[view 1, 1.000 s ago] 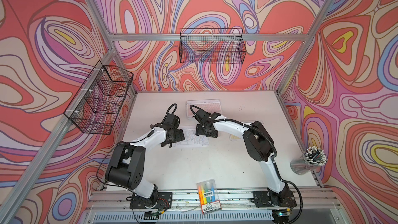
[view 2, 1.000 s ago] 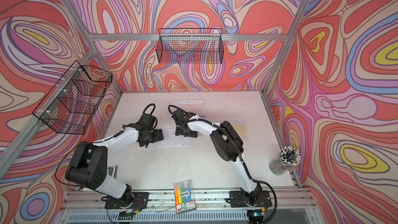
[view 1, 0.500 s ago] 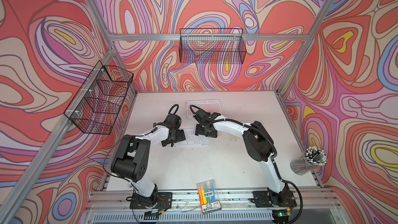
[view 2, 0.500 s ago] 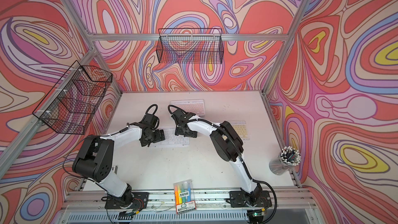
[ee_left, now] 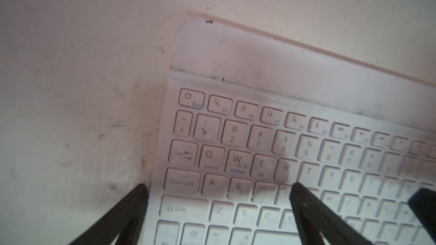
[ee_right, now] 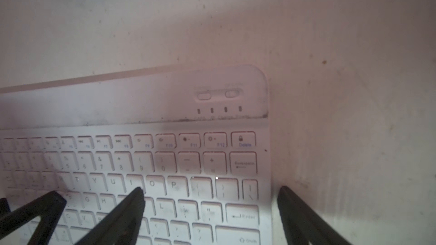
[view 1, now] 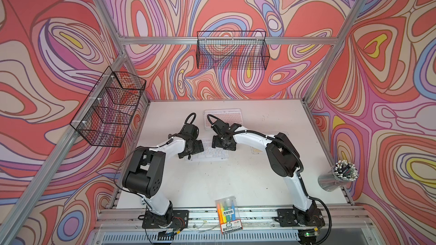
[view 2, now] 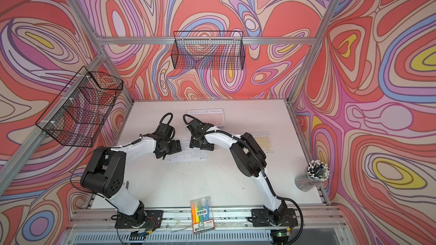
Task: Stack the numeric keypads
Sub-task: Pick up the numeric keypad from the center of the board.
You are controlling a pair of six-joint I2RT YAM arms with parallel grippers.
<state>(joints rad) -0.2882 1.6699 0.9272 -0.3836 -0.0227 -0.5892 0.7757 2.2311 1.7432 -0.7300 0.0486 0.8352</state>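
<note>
Nearest, clear pack of coloured markers (view 1: 227, 215) lies in front of thin flat white-keyed keypad (view 1: 208, 154). At that keypad's left end, left gripper (ee_left: 218, 186) is released, jaws straddling the edge; right gripper (ee_right: 211, 189) is likewise released at its right end. Just right of it: yellow-keyed keypad (view 2: 262, 142). Behind it: pink-keyed keypad (view 1: 223, 116).

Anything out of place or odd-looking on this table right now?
The clear pack of coloured markers lies mostly off the white table, over the metal front rail, slightly askew. The white flat keyboard carries dark grime along its top ridge. Otherwise nothing stands out.
</note>
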